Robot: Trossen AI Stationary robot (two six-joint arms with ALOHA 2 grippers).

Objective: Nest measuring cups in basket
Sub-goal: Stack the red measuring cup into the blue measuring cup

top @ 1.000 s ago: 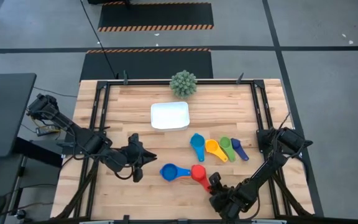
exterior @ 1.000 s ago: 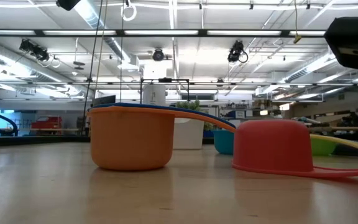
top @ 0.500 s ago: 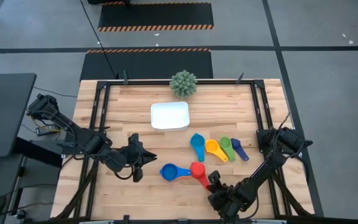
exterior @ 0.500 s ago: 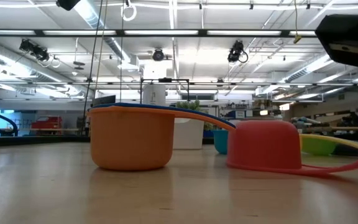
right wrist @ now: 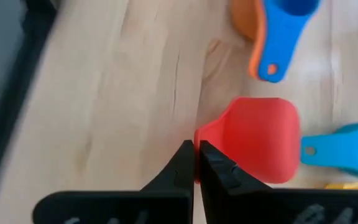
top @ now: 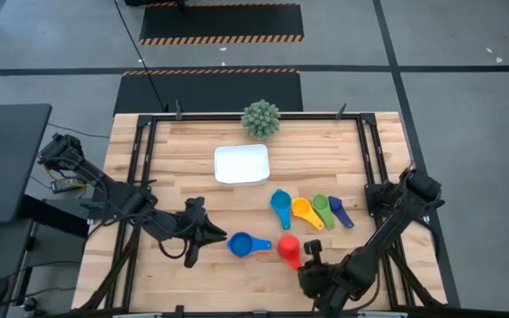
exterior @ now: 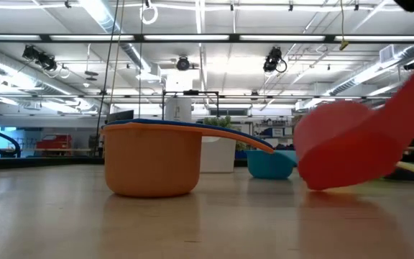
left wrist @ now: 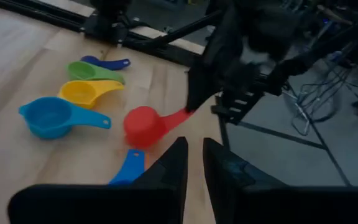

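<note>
While the right claw (top: 307,253) pinches the red cup's (top: 288,248) handle, pale wood tabletop (top: 184,150), striped grey floor (top: 467,79), left claw (top: 212,235) nearly closed, empty.

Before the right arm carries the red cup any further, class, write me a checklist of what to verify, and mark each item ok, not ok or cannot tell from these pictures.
1. Right gripper shut on the red cup by its handle: ok.
2. Red cup off the table: ok; the low view shows it tilted, raised above the wood.
3. Basket free to take a cup: ok; it looks empty in the high view.
4. Path to the basket: cannot tell; the teal cup lies near it, so height matters.
5. Left gripper out of the way: ok; it sits beside the blue cup, left of the red one.
6. Orange cup under the blue cup: ok.
</note>
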